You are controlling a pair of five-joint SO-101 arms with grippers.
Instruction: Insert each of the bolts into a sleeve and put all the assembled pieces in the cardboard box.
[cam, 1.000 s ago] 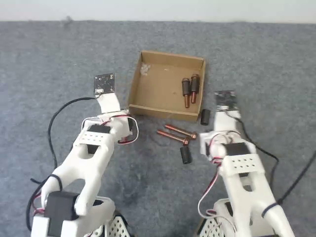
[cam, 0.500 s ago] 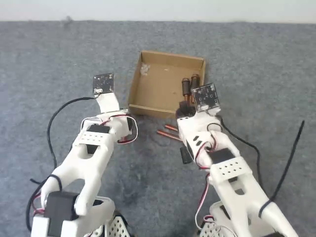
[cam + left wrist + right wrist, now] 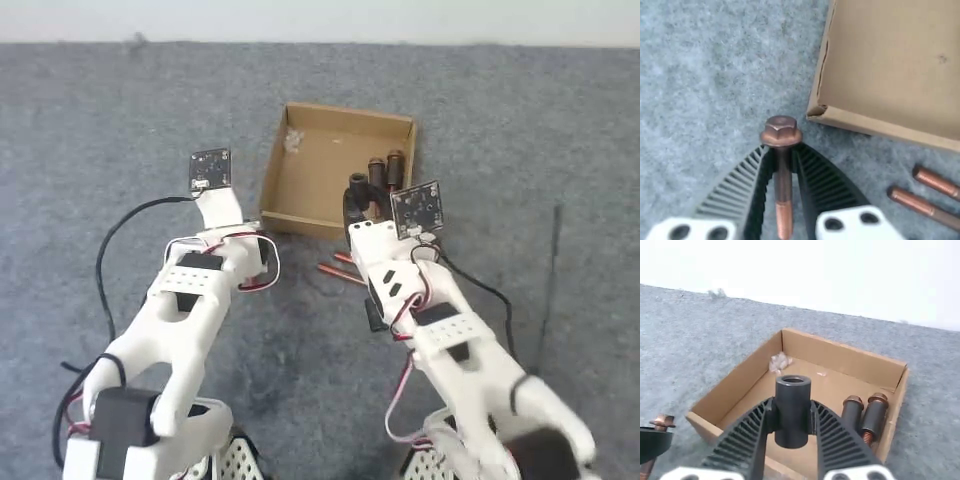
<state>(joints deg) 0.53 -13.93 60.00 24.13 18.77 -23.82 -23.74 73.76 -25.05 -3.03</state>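
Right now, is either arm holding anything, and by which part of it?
Left gripper: a copper bolt, pinched by the shank just below its head. Right gripper: a black sleeve, upright, gripped across its side walls about mid-height.

No text, label, brand, number or sign is legible in any view; fine markings on the left arm's camera board [image 3: 211, 170] and the right arm's camera board [image 3: 417, 208] are too small to read.

Grey carpet [image 3: 560, 120], white wall [image 3: 320, 20], crumpled scrap [image 3: 293, 140]
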